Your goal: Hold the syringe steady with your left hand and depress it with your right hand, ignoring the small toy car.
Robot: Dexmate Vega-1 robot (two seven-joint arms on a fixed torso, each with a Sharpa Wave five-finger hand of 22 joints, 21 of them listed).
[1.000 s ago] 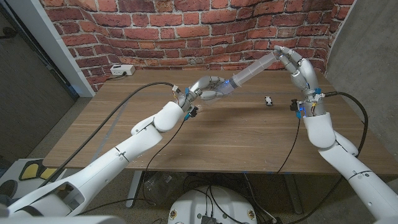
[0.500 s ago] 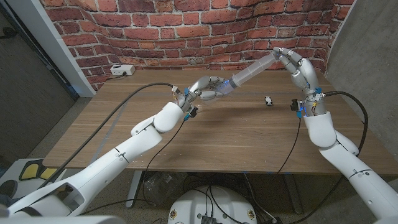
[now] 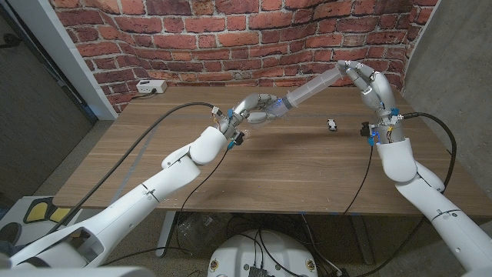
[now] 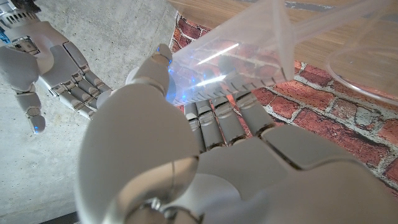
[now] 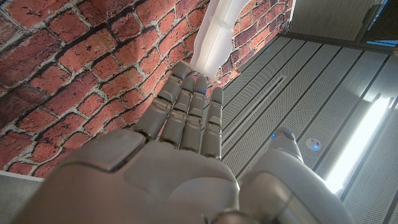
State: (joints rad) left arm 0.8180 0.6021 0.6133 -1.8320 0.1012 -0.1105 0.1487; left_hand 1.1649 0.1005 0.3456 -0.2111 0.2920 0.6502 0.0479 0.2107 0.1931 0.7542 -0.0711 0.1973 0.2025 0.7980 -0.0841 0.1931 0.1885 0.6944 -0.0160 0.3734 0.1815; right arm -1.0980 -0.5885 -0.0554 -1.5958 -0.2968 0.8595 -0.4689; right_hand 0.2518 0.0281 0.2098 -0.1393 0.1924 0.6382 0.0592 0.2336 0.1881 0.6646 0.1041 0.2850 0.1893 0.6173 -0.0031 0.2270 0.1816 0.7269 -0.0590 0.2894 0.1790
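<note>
1. Clear plastic syringe (image 3: 307,91) held up above the tabletop (image 3: 292,165), barrel wrapped in my left robot hand (image 3: 257,109).
2. Right robot hand (image 3: 361,77), fingers only partly curled and holding nothing, touches the plunger end.
3. Risk: an off-axis push slides my fingers off, or twists the barrel in my grip.
4. Toy car (image 3: 331,124) sits below; I'll leave it alone.

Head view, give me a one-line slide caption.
Left hand holds the syringe aloft while the right hand presses its end; toy car sits untouched.
</note>
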